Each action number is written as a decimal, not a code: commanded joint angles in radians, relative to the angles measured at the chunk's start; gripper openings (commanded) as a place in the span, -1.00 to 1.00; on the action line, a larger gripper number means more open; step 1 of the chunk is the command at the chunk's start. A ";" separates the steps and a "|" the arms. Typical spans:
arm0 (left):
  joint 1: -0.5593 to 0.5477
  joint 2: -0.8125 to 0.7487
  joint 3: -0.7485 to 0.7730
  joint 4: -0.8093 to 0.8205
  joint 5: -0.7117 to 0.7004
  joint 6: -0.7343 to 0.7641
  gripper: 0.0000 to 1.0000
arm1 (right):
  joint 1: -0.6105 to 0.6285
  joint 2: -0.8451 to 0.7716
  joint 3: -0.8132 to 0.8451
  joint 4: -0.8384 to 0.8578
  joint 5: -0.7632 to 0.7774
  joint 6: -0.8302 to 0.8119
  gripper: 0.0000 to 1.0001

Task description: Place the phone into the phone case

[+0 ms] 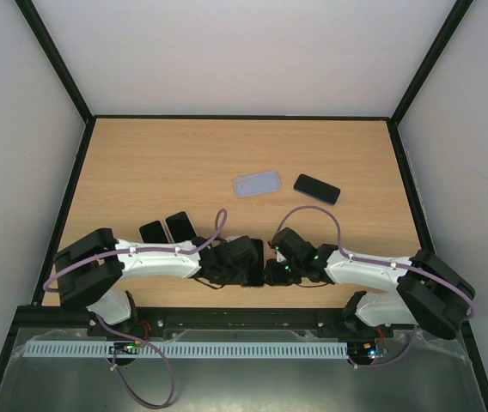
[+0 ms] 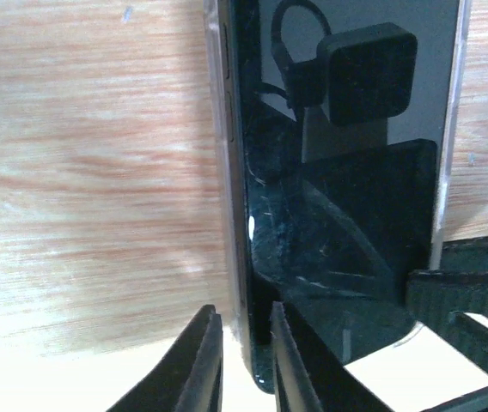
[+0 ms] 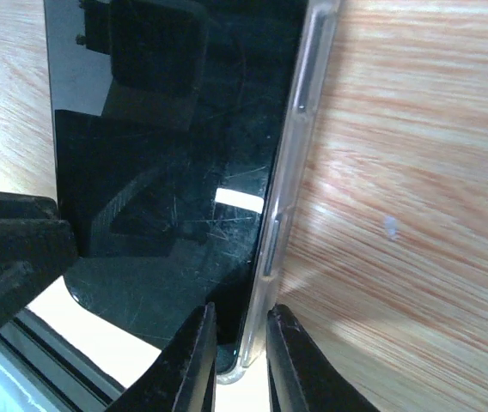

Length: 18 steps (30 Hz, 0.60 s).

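A black phone (image 2: 338,240) sits in a clear case (image 2: 448,129) and is held between my two grippers near the table's front edge. In the top view the arms partly hide it. My left gripper (image 2: 244,313) is shut on the phone's left long edge. It shows in the top view (image 1: 257,268) too. My right gripper (image 3: 240,311) is shut on the clear case (image 3: 300,129) along the phone's (image 3: 167,172) opposite edge, and in the top view (image 1: 276,272) it faces the left one. The left gripper's black body (image 3: 12,249) shows at the right wrist view's left side.
A blue-grey phone case (image 1: 257,184) and a black phone (image 1: 316,188) lie side by side at mid table. Two more black phones (image 1: 168,228) lie just behind my left arm. Black frame rails (image 1: 81,189) border the wooden table (image 1: 158,163).
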 commanded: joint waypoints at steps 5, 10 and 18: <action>-0.038 0.065 0.015 -0.125 0.048 -0.002 -0.84 | 0.001 0.050 -0.031 0.136 -0.091 0.041 -0.72; -0.050 0.115 0.021 -0.128 0.075 0.001 -0.91 | 0.001 0.072 -0.030 0.177 -0.116 0.050 -0.77; -0.067 0.243 0.029 -0.123 0.118 0.035 -0.94 | 0.001 0.103 -0.037 0.246 -0.143 0.068 -0.76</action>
